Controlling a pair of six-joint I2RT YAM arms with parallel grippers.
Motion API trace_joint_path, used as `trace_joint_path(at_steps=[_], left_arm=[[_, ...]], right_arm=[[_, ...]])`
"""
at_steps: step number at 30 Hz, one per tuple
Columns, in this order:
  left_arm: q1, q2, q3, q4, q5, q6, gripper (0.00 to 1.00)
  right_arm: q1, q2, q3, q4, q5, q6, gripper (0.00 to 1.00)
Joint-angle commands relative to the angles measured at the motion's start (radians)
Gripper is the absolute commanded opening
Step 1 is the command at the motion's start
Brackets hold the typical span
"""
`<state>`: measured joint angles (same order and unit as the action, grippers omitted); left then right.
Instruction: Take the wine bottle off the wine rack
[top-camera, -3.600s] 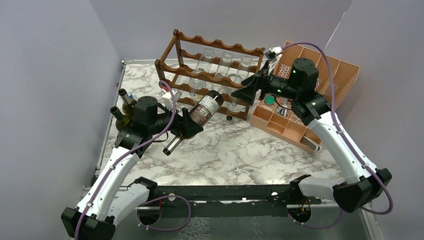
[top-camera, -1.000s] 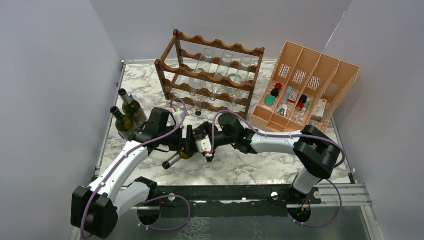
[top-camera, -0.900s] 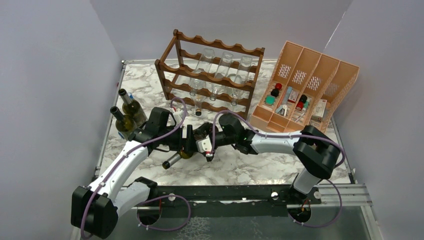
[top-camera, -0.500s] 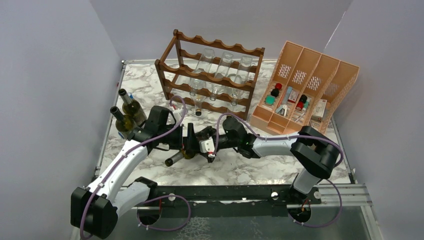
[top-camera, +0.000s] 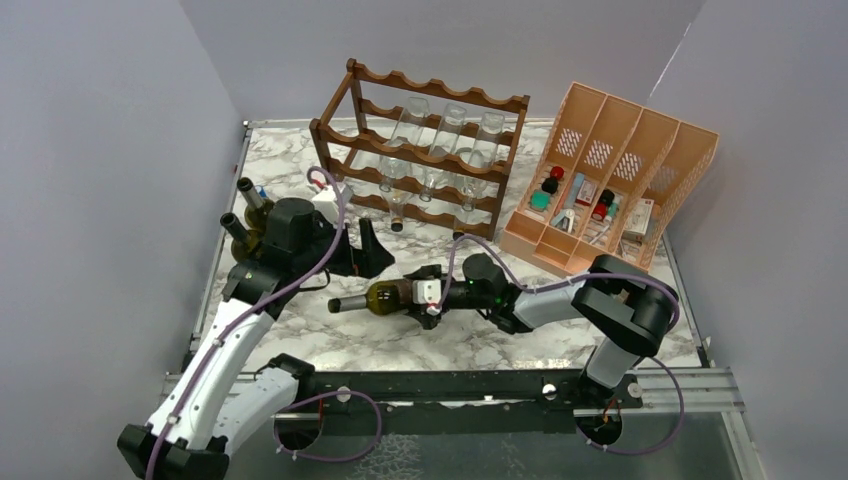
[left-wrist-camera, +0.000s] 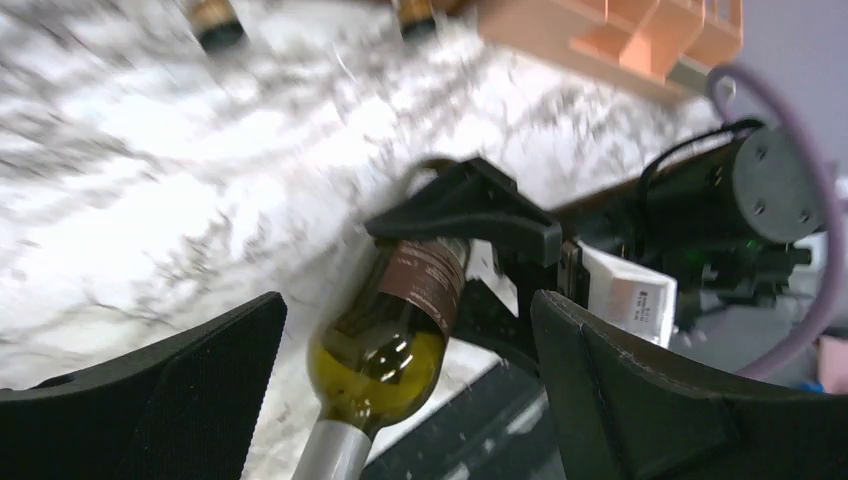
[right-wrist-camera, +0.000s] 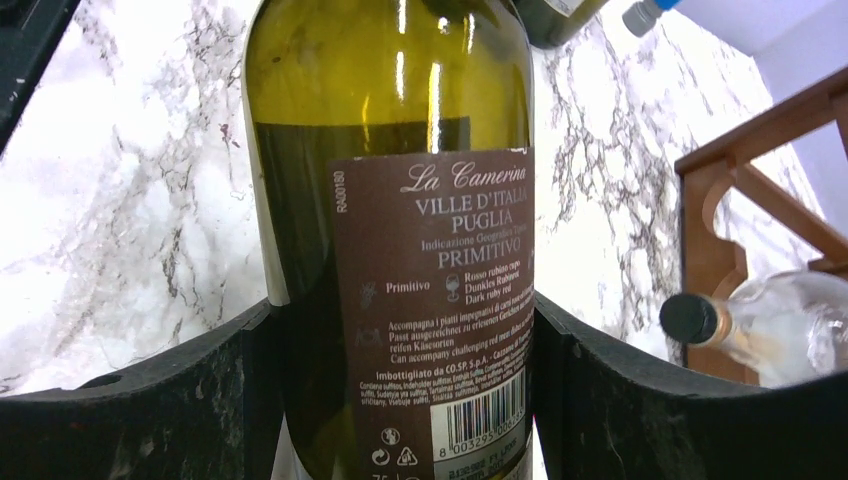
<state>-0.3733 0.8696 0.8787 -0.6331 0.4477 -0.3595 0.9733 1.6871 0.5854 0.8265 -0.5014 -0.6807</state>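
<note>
Fingers (right-wrist-camera: 140, 410) of the right gripper (top-camera: 428, 296) were closed against both sides of the wine bottle (top-camera: 385, 297), gripping its labelled body. Left gripper (top-camera: 366, 250) stood spread wide, nothing between its fingers (left-wrist-camera: 150, 400), raised just behind the bottle and apart from it. Marble table (top-camera: 450, 340) carried everything. Wine rack (top-camera: 420, 150), dark brown with wavy rails, stood upright at the far side of the table, well apart from the held bottle. Peach-orange organiser (top-camera: 640, 150) leaned to the right of the rack, small items in its near compartments. Both arms reached toward mid-table, the right one stretched low from the right. Clear glass bottles (top-camera: 450, 125) lay in the rack's middle tiers, necks pointing toward the arms; the right wrist view showed one black-capped neck beside a rack post. Two dark bottles (top-camera: 255, 215) stood at the left edge, partly hidden by the left arm. Wine bottle lay horizontal off the rack, in front of it, neck pointing left; green glass, brown label reading "La Camerina". Could not tell whether it touched the marble.
</note>
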Motion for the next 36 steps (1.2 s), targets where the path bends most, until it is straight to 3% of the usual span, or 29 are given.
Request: trace_joint_path(at_steps=[1,9,15,21,26,36], left_arm=[[0.0,-0.105,0.108,0.016,-0.244,0.027,0.99],[0.0,-0.233,0.105,0.064,-0.457,-0.052,0.99],[0.0,-0.309,-0.04,0.147,-0.344,-0.196,0.95],[0.0,-0.358,-0.122,0.175,-0.336,-0.29,0.9],[0.0,-0.331,-0.197,0.228,-0.284,-0.386,0.85],[0.0,-0.212,-0.307,0.473,-0.132,-0.462,0.65]], right_arm=[[-0.008,-0.017,-0.05,0.246,0.068,0.163,0.54],[-0.015,-0.036,-0.115,0.327,0.188,0.268,0.49],[-0.018,-0.037,-0.123,0.353,0.293,0.327,0.48],[-0.021,-0.032,-0.139,0.424,0.337,0.394,0.47],[-0.022,-0.043,-0.15,0.457,0.339,0.416,0.47],[-0.022,-0.062,-0.154,0.453,0.336,0.426,0.47]])
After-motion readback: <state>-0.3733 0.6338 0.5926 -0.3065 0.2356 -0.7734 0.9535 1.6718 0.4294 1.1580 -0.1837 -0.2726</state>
